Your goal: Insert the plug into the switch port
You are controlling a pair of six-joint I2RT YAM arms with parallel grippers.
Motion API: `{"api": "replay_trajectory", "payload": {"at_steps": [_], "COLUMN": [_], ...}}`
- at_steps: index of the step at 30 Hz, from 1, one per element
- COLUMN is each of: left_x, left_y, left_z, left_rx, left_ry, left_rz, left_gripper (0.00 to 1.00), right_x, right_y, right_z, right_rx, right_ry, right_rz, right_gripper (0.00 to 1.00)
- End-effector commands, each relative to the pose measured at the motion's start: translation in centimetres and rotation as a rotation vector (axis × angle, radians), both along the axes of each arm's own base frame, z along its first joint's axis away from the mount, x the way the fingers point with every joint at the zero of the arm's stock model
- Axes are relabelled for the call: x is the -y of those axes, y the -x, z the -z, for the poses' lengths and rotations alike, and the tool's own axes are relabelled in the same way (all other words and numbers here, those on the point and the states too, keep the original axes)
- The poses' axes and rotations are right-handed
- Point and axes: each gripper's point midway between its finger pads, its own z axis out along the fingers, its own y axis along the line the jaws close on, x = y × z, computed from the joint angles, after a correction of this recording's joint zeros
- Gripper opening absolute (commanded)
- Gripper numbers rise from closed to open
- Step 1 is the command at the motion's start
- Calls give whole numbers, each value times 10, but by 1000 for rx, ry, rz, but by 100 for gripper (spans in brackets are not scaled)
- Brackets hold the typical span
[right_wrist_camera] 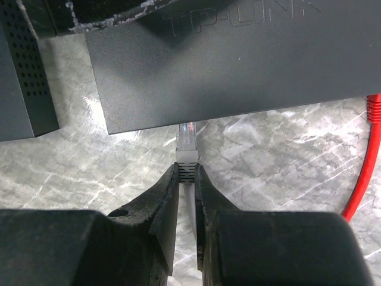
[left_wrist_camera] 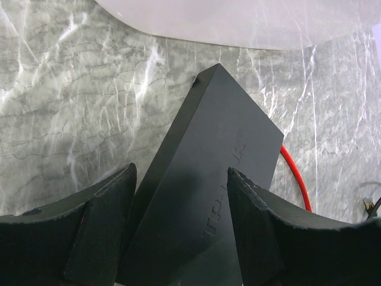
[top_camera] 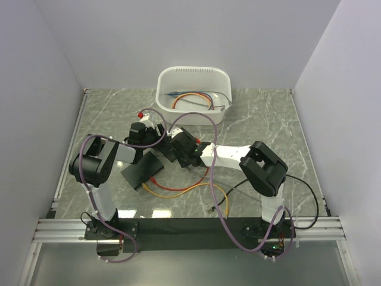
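Observation:
The black TP-LINK switch (right_wrist_camera: 238, 59) is tilted up off the table between the arms; it also shows in the left wrist view (left_wrist_camera: 208, 179). My left gripper (left_wrist_camera: 181, 173) has a finger on each side of the switch and is closing on it; in the top view this gripper (top_camera: 152, 136) is left of centre. My right gripper (right_wrist_camera: 187, 170) is shut on the ribbed boot of a white cable. Its clear plug (right_wrist_camera: 187, 136) sticks out ahead, with the tip at the switch's near edge. The port is hidden. In the top view the right gripper (top_camera: 177, 147) faces the left one.
A second black box with vent holes (right_wrist_camera: 21, 71) lies left of the switch and shows in the top view (top_camera: 141, 171). A red cable (right_wrist_camera: 364, 155) runs at the right. Orange and yellow cables (top_camera: 178, 189) loop near the front. A white tub (top_camera: 193, 76) of cables stands behind.

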Motion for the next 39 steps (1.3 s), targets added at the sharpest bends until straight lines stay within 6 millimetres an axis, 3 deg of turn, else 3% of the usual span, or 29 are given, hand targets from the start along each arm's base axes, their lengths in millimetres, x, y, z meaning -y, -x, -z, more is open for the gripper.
{"api": "replay_trajectory", "payload": {"at_steps": [1, 13, 24, 29, 39], "left_x": [3, 4, 3, 5, 9], "left_y": [14, 26, 34, 35, 42], "left_z": [22, 30, 24, 23, 24], "left_rx": [-69, -91, -83, -82, -80], "left_ry": [-21, 3, 12, 5, -4], "left_rz": [42, 55, 58, 59, 73], "left_gripper": [69, 68, 67, 67, 67], "right_x": [-16, -15, -1, -6, -9], "right_y": [-21, -28, -32, -37, -37], "right_z": [-30, -33, -24, -29, -21], "right_rx": [94, 124, 110, 126, 112], "right_ry": [-106, -137, -141, -178, -186], "right_rz": [6, 22, 58, 55, 47], "right_gripper": [0, 0, 0, 0, 0]}}
